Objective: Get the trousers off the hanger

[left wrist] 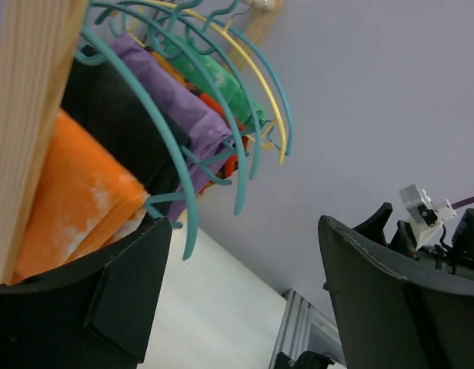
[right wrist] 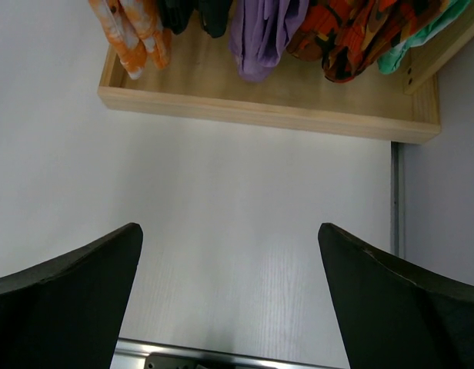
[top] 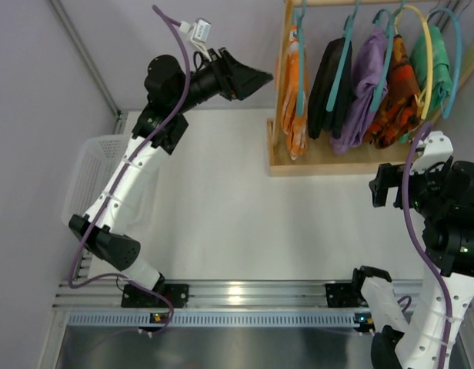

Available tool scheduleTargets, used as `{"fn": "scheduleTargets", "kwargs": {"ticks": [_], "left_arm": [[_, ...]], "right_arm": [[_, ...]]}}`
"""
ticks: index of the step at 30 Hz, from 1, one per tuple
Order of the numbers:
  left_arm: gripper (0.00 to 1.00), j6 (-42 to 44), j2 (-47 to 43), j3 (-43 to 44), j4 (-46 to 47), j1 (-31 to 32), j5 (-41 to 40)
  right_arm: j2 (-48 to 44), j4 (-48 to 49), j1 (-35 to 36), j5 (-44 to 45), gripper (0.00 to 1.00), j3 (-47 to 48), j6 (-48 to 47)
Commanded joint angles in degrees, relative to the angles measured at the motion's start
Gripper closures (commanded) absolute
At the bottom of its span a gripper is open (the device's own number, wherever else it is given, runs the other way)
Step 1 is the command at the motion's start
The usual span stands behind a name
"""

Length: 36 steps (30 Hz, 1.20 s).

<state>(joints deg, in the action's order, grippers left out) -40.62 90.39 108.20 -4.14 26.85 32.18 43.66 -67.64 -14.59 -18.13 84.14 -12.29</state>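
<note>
Top external: lilac walls point(top: 21, 115) enclose the white bench point(top: 221, 200). Wooden rack point(top: 329, 165) at far right carries trousers point(top: 364, 84) on hangers point(left wrist: 183, 173). Left jaws gape, raised beside the rack post. Right jaws gape over the bench, before the rack base.

A robot lab bench, no mistaking it. The left arm point(top: 129, 173) and right arm point(top: 441, 323) are bolted to an aluminium rail point(top: 252, 293) along the near edge of a plain white table point(top: 221, 200). Purple cables point(top: 180, 73) loop loose along both arms, and small lights glow at their bases. Around it all are bare lilac-grey walls point(top: 37, 92) with a metal strut point(top: 83, 58) running up the corner, so nothing here looks like a home or a shop. The props look staged: a small wooden rack point(top: 329, 165) stands on the tabletop, hung with bright garments point(top: 368, 84) on coloured hangers point(top: 431, 54). A white plastic basket point(top: 87, 173) sits at the left edge.
</note>
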Motion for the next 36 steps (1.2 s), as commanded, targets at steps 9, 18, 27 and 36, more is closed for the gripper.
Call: {"fn": "scheduleTargets", "kwargs": {"ticks": [9, 18, 27, 36], "left_arm": [[0.27, -8.42, 14.63, 10.88, 14.42, 5.93, -3.88], [0.29, -9.3, 21.58, 15.28, 17.32, 8.74, -4.14], [0.53, -14.75, 26.68, 16.95, 26.46, 8.74, -2.04], [0.91, -15.63, 28.7, 20.29, 29.63, 8.75, -2.92]], "right_arm": [[2.66, 0.14, -4.92, -6.83, 0.01, 6.21, 2.89], [2.22, 0.58, -8.35, -9.64, 0.01, 7.53, 3.51], [2.13, 0.58, -8.35, -9.56, 0.01, 8.85, 2.89], [0.9, 1.01, -8.35, -9.38, 0.01, 7.71, 2.28]]}}
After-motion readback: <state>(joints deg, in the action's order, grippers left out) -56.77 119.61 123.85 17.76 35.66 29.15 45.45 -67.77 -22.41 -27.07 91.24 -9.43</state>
